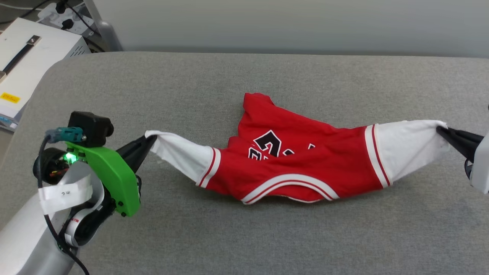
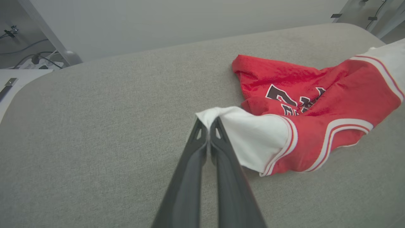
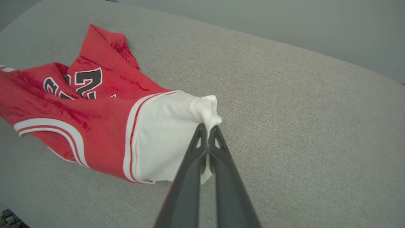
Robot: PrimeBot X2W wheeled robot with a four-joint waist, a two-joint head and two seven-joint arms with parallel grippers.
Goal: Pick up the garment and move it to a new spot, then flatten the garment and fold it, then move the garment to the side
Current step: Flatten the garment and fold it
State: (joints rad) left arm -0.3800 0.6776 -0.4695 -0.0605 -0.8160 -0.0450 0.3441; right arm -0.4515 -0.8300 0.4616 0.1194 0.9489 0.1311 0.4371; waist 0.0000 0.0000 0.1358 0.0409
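The garment (image 1: 301,160) is a red jersey shirt with white sleeves, stretched sideways across the grey table (image 1: 244,236). Its body is bunched, with black numerals partly showing and the striped neck trim toward the near side. My left gripper (image 1: 152,139) is shut on the end of the left white sleeve; in the left wrist view my left gripper (image 2: 208,122) pinches the sleeve hem of the garment (image 2: 316,95). At the far right, my right gripper (image 1: 441,130) is shut on the other sleeve's end. In the right wrist view my right gripper (image 3: 208,128) grips the white cloth of the garment (image 3: 95,104).
A white box-like device (image 1: 26,61) stands off the table's far left corner, with a power strip and cables (image 1: 65,17) behind it. A pale wall (image 1: 290,23) runs behind the table's far edge.
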